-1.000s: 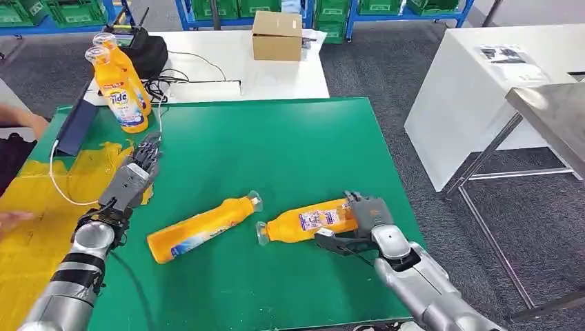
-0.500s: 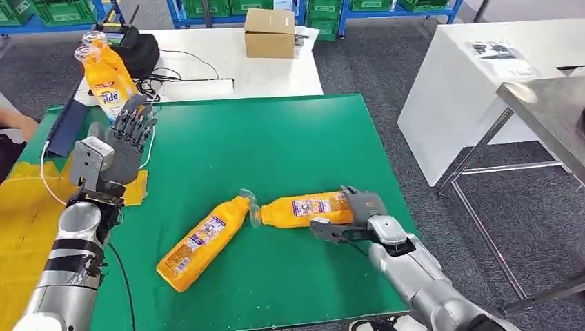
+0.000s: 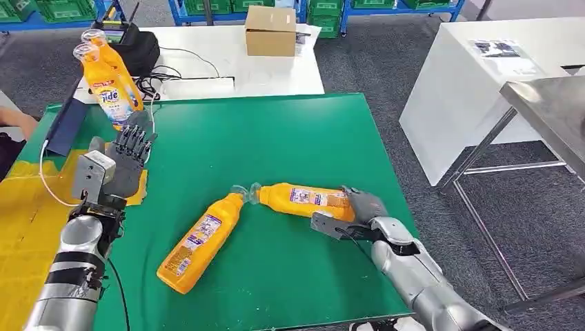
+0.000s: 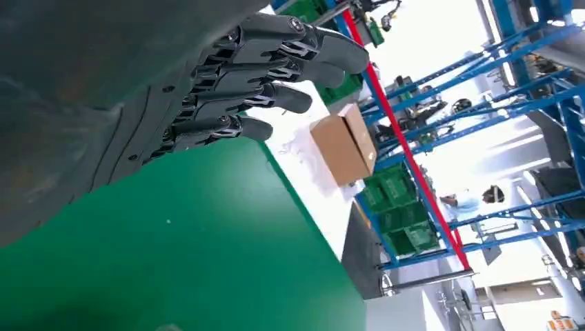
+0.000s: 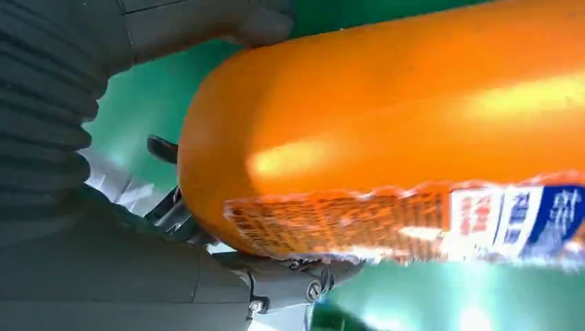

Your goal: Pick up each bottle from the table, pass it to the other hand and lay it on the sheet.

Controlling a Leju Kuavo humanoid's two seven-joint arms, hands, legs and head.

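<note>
Two orange bottles lie on the green table [image 3: 290, 138]. My right hand [image 3: 353, 209] grips the base end of one orange bottle [image 3: 303, 198], which points left; the right wrist view shows that bottle [image 5: 386, 131] close up between my thumb and fingers [image 5: 276, 281]. Its cap touches the cap of the second bottle [image 3: 196, 241], which lies slanted toward the front left. My left hand [image 3: 123, 162] is raised over the table's left side, open, with its fingers [image 4: 227, 83] spread and holding nothing. The yellow sheet [image 3: 27, 221] covers the left end of the table.
Two upright orange bottles [image 3: 110, 79] stand at the far left corner beside a dark flat board [image 3: 65, 127] and a white cable. A person's hand [image 3: 14, 124] shows at the left edge. Behind is a white table with a cardboard box [image 3: 270, 31]; white and steel tables stand to the right.
My right hand has kept its grip on its bottle and swung it, and the cap pushed the second bottle round to a steeper slant. My left hand rose and turned upright near the sheet.
</note>
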